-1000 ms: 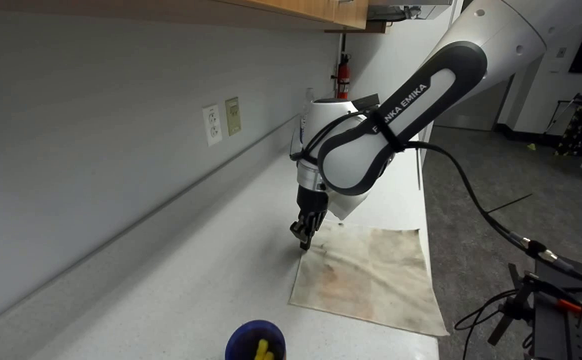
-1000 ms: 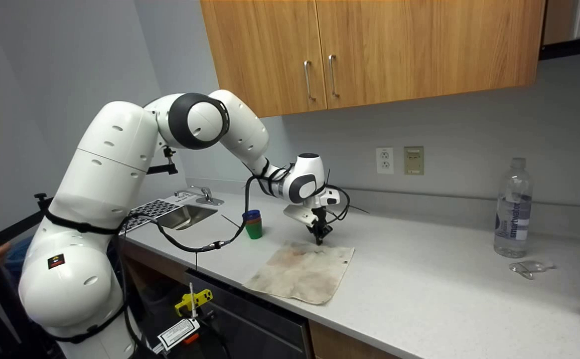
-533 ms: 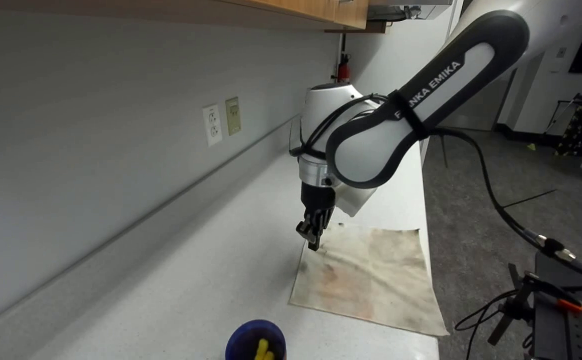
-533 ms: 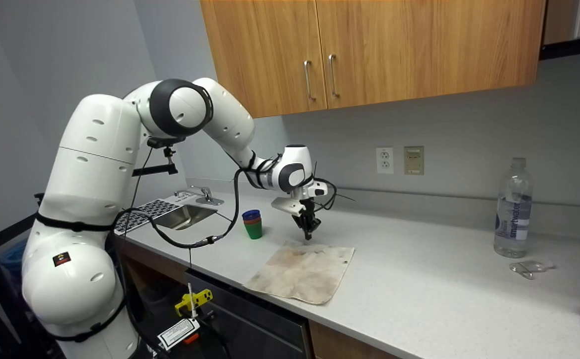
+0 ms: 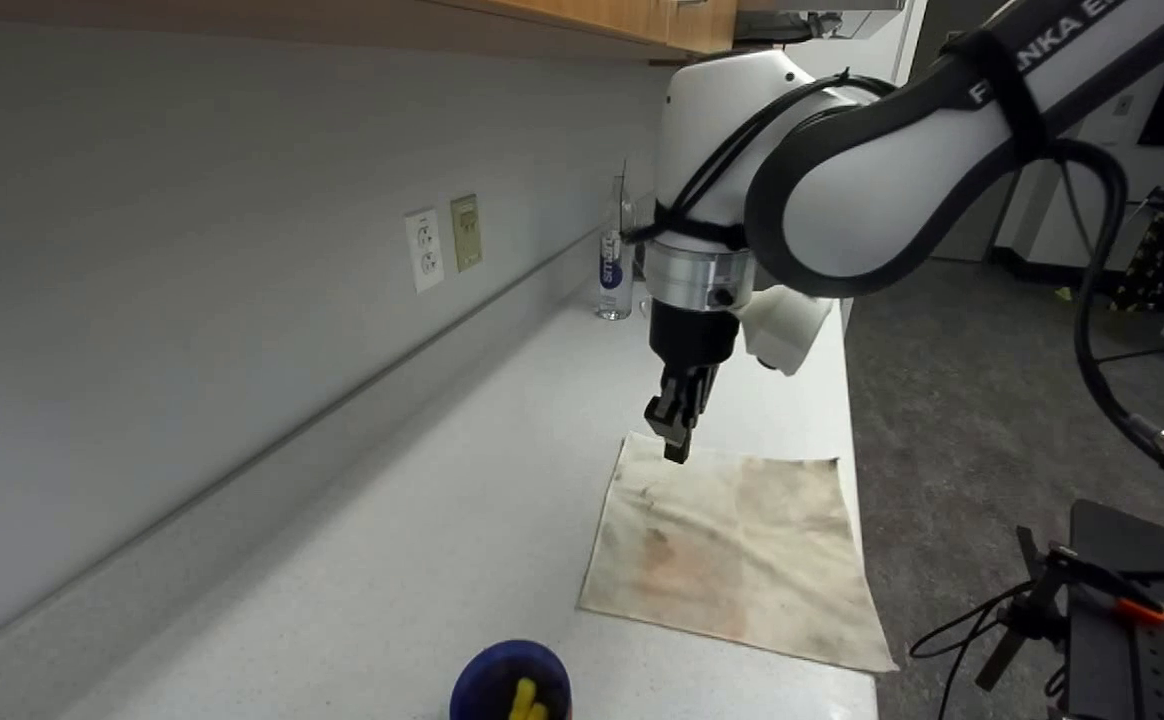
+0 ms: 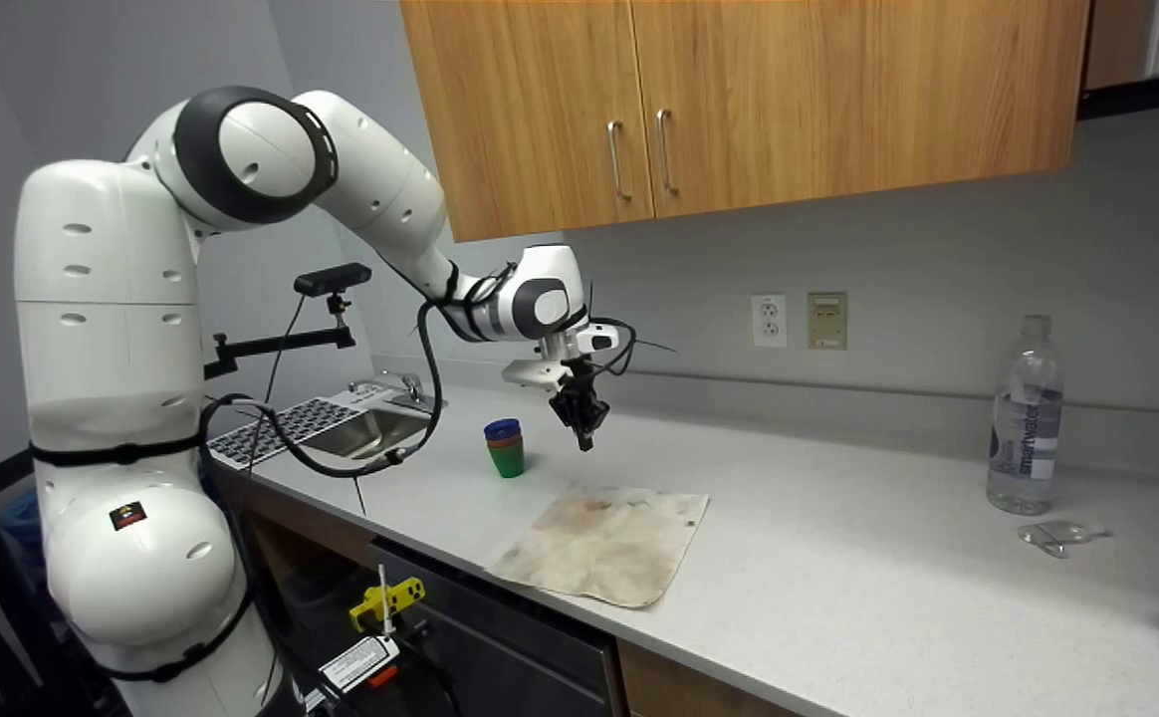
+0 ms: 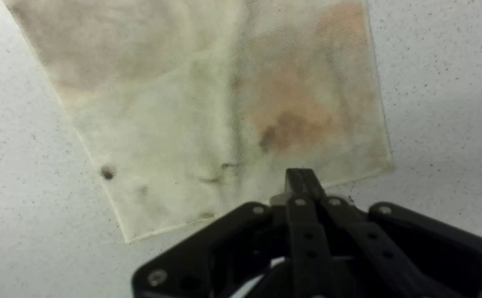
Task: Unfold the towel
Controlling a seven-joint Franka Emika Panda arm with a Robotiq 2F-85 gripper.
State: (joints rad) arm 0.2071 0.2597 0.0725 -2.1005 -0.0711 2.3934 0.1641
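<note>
— There's the pale counter [image 6: 868, 588], stretched wide beneath the pincer [image 7: 302, 176]!
— Higher than the pincer, the wooden cupboard [image 6: 759, 100]. And here's the white arm [image 6: 380, 179], bent at its elbow, the pincer hanging off the end.
— The towel [image 5: 732, 570], where's the towel?
— Lower than the pincer, lying on the counter! Opened out, brownish stains, a soft crease running through it. One edge sits near the pincer's tips; the opposite side reaches the counter's front edge.
— Any contact?
— Apart! A clear gap in an exterior view.
— Next size down, the water bottle [image 6: 1026, 428], upright, well off to the right of the pincer in an exterior view.
— And the pincer itself? Pressed together, tips side by side, pointing down!
— Left of it, a touch lower in an exterior view, the stack of cups [image 6: 507, 458], blue on top, green at the bottom.
— Smallest of all, yellow bits [image 5: 524, 700] inside the blue one, lower than the pincer!
</note>
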